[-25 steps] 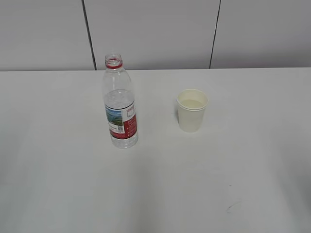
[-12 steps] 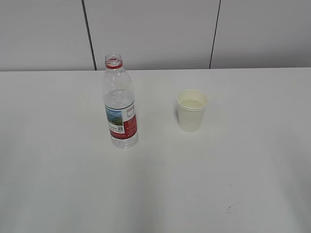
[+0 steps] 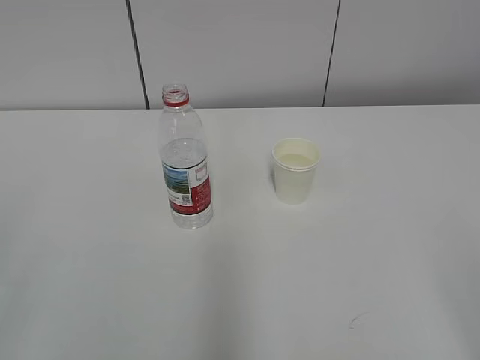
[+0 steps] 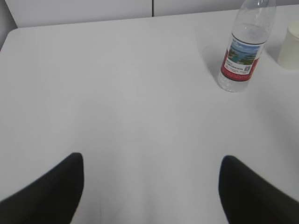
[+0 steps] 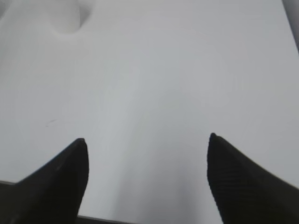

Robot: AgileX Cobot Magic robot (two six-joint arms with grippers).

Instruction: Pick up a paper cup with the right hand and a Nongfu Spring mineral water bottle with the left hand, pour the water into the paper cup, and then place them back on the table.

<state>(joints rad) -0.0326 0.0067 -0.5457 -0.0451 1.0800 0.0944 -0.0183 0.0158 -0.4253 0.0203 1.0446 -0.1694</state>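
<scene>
With both grippers, left [image 4: 152,186] and right [image 5: 147,177], spread empty, the uncapped, part-full bottle [image 3: 185,169] stands just left of the cup [image 3: 295,171], likely thin-walled and slick, best gripped at its labelled middle.

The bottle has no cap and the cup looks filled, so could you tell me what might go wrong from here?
1. The Nongfu Spring mineral water bottle stands uncapped with water inside; a sideways knock could tip it and spill across the table.
2. The paper cup holds liquid near its rim and looks light, so a nudge may slosh it.
3. Both sets of fingers are spread open and empty, away from both items, so any renewed reach passes close to them.
</scene>
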